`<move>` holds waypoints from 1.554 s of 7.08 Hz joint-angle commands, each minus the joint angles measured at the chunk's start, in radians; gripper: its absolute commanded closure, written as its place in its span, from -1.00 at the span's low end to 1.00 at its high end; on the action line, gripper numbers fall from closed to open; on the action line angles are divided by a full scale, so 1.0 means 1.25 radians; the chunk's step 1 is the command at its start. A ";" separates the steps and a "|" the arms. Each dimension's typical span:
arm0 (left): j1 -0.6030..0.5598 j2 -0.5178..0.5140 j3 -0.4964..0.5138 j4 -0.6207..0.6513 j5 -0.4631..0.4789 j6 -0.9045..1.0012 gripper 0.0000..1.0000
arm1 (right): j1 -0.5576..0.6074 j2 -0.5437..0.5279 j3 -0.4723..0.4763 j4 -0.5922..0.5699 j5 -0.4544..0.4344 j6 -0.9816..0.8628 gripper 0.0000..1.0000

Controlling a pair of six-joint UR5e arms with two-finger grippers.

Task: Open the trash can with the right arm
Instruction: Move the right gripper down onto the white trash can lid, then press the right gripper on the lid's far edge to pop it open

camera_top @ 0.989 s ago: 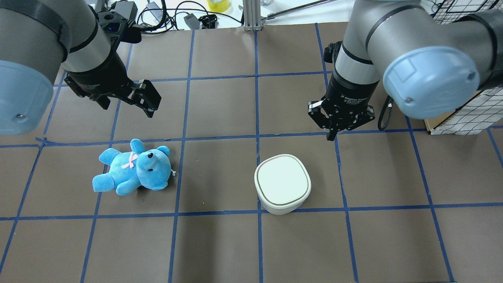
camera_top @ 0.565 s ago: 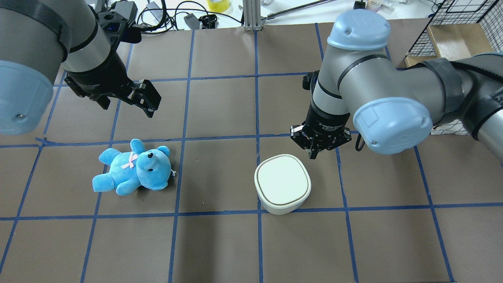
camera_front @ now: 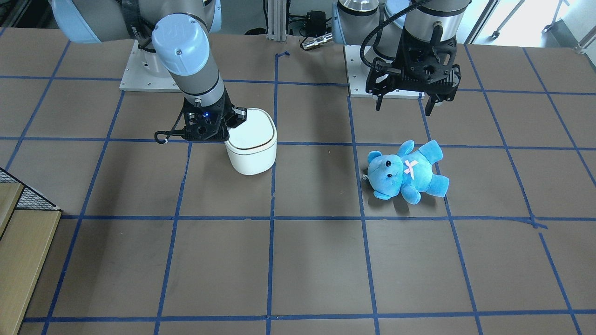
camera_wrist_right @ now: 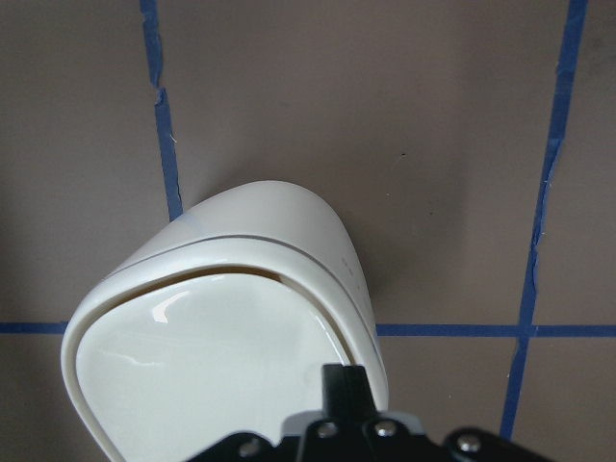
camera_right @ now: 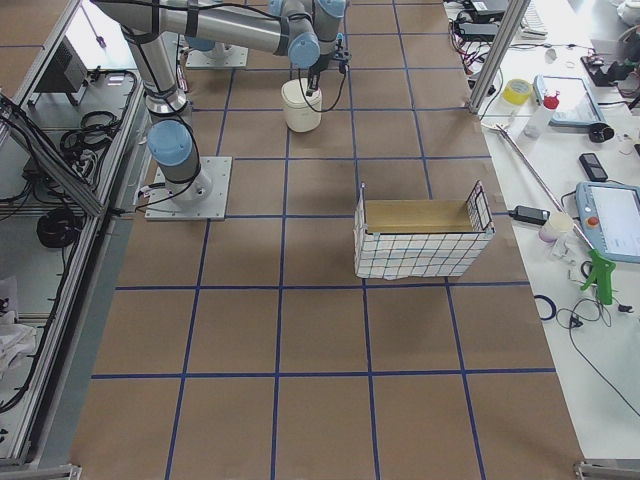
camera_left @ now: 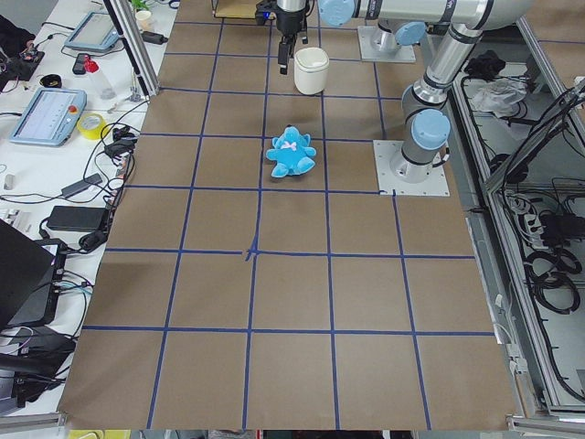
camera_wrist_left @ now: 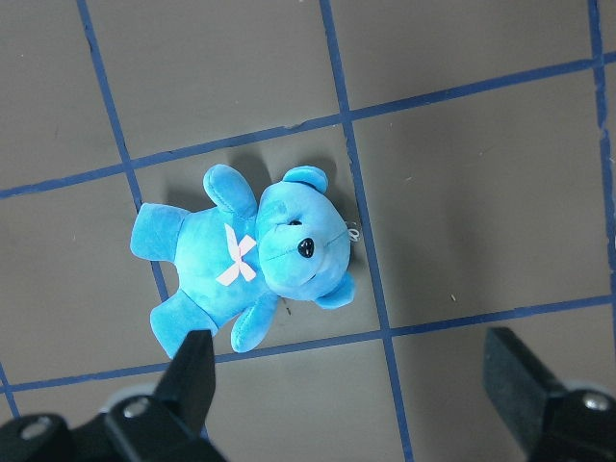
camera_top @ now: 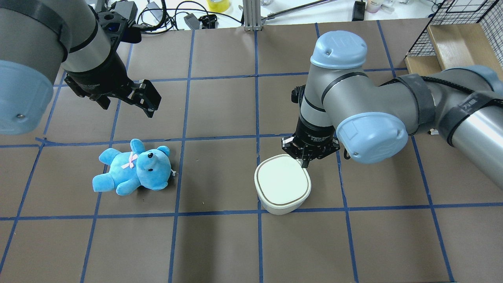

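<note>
A: Biggest first. We've got the tabletop [camera_top: 220, 243], brown w/ a blue tape grid. Arms?

B: We see the right arm [camera_top: 353, 102] bent in twd the middle, wrist pointing straight down. The left arm [camera_top: 35, 47] hangs over its own side, clear of the surface.

A: Next size down?

B: The wire basket [camera_right: 420, 262], out twd the robot's right end, well apart from the rest.

A: And the trash can [camera_top: 282, 182]?

B: Upright on the tabletop, right of centre in the ovhd view. Its left edge sits on a tape line. We read the lid as down. The right wrist cam shows a thin gap along the lid's far edge, nothing more.

A: The teddy bear [camera_top: 133, 168]?

B: Blue, on its back, on the robot's left side, well apart from the can. It's in plain sight of the left wrist cam.

A: Tools, then.

B: The right tool [camera_top: 305, 164] is clenched on nothing, fingers pressed together. Its tips are at the lid's edge on the robot's right side. Touching or just above, we can't tell. A blue light glows on its body in the front view.

A: Other one?

B: The left tool [camera_front: 403, 108] is released, fingers wide apart, holding nothing, up above the tabletop near the bear.
</note>
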 commanded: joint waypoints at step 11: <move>0.000 0.000 0.000 0.000 0.000 0.000 -1.00 | 0.006 0.026 0.010 -0.002 0.001 -0.006 1.00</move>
